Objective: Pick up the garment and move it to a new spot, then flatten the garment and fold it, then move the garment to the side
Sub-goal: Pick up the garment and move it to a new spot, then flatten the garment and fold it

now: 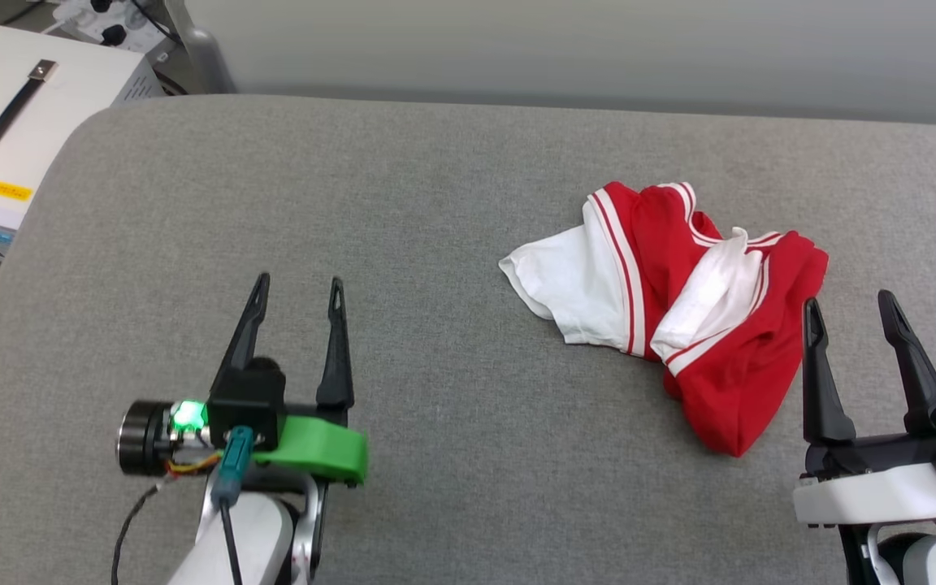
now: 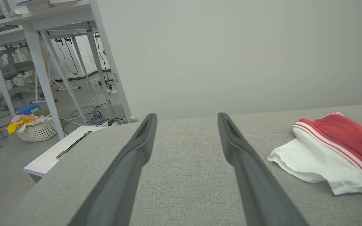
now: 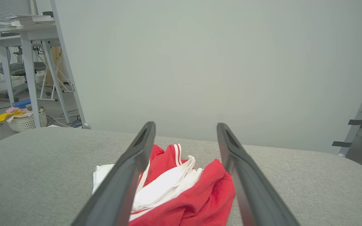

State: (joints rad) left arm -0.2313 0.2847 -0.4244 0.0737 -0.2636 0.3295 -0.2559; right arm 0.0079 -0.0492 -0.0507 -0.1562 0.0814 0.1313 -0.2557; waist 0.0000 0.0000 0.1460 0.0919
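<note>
Currently: shirt [image 1: 679,317] crumpled in a heap on the right half of the grey table [image 1: 435,162], unheld. Right gripper [image 1: 848,299] just beside its near edge, fingers spread, empty. Left gripper [image 1: 299,284] well apart to the left, fingers likewise spread, empty.

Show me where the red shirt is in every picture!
Head view: the shirt lies right of middle, beside the right gripper.
Left wrist view: the shirt is at the right edge, to the right of the left gripper.
Right wrist view: the shirt is at bottom middle, seen between the right gripper's open jaws.
Shared landmark: the grey table under the shirt.
</note>
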